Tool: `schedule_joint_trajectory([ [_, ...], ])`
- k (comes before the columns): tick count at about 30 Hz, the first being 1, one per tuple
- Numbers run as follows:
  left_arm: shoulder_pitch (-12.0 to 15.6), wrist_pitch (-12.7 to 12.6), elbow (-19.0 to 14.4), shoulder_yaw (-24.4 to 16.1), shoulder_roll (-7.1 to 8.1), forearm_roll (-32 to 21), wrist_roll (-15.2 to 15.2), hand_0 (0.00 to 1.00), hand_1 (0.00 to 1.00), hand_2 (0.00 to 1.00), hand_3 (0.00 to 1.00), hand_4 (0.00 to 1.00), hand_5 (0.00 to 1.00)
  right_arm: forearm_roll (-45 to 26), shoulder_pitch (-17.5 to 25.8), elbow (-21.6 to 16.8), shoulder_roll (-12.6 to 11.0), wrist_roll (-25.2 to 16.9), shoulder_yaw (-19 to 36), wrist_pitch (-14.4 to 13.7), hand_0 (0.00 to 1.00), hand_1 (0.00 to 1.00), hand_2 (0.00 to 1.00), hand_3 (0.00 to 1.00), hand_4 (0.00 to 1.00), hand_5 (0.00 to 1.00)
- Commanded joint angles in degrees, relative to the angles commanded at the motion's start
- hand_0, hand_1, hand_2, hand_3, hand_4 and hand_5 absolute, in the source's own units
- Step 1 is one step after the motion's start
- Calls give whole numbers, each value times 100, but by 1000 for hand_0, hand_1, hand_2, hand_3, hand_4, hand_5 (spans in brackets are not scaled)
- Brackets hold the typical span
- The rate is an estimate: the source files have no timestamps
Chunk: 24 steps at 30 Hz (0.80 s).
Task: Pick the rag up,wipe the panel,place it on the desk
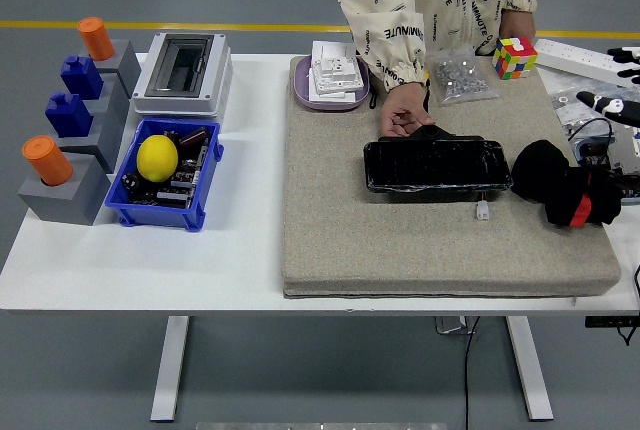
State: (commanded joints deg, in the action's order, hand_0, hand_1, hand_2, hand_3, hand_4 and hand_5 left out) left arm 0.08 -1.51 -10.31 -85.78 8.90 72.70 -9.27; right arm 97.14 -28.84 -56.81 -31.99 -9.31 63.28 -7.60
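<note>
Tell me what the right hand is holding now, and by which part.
The right hand is holding nothing; it is open near the black rag, bunched beside the panel's right end.

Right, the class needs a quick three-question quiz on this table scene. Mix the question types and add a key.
1. True or false: the person's hand touches the far edge of the black panel.
2. What lies in the blue bin? A: a yellow round object. B: a red cup. C: a green bottle.
3. Fill in: the colour cube stands on the table at its far ___ side (robot's own side).

Key: 1 true; 2 A; 3 right.
</note>
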Motion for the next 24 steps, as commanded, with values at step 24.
schedule_joint_trajectory([
  [24, -62, 2, 0, -5, -43, -35, 8, 642, 692, 733, 564, 593, 465, 1565, -254, 78, -161, 71, -1343, 90, 785, 743, 826, 828, 998, 591],
])
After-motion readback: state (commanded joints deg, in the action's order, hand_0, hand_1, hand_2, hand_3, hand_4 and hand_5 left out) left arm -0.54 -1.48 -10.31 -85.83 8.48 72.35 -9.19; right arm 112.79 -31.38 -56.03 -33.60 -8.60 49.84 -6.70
